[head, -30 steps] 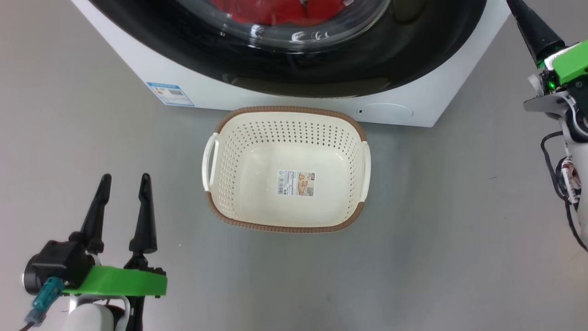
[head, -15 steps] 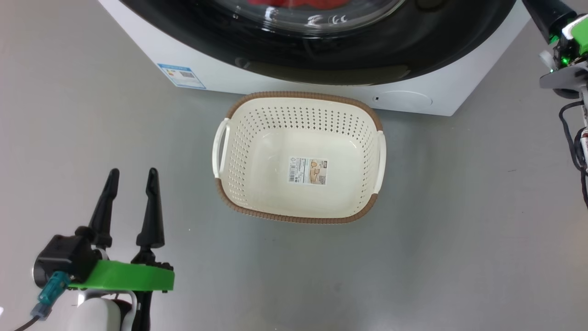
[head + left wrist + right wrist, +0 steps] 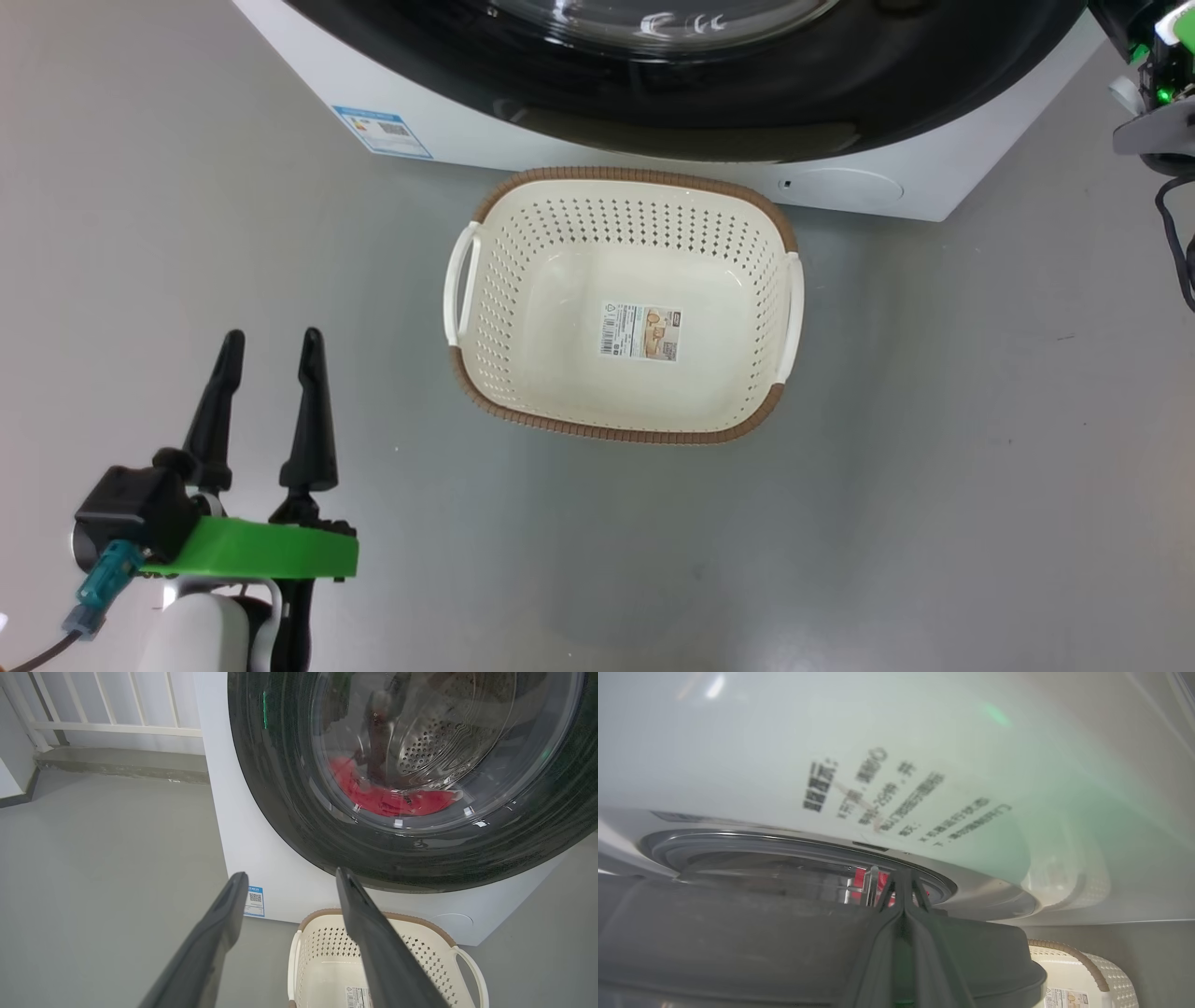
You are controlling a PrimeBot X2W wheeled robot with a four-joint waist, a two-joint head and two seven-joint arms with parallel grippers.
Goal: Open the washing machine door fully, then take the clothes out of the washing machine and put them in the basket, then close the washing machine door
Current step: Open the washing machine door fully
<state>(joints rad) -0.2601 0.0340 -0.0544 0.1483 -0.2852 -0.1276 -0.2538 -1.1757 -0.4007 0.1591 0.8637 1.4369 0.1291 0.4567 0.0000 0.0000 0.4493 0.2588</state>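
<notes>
The washing machine (image 3: 448,140) stands at the top of the head view, its door (image 3: 934,84) a wide black rim around glass. Through the glass in the left wrist view I see the red clothes (image 3: 383,800) low in the drum. The cream basket (image 3: 635,175) sits empty on the floor just before the washing machine. My left gripper (image 3: 272,336) hangs open and empty at the lower left, well left of the basket. My right gripper (image 3: 903,875) is shut, its tips at the door's (image 3: 738,933) edge in a narrow gap to the washing machine front (image 3: 784,742), with clothes (image 3: 858,884) showing behind.
Grey floor (image 3: 934,467) spreads to the left, right and front of the basket. My right wrist (image 3: 1153,93) with its cables is at the head view's top right corner. A white railing and a low step (image 3: 117,760) lie beyond the washing machine's left side.
The head camera has moved, so washing machine and basket now sit higher and further right in its view, and the red clothes have left its top edge. Both grippers keep their states.
</notes>
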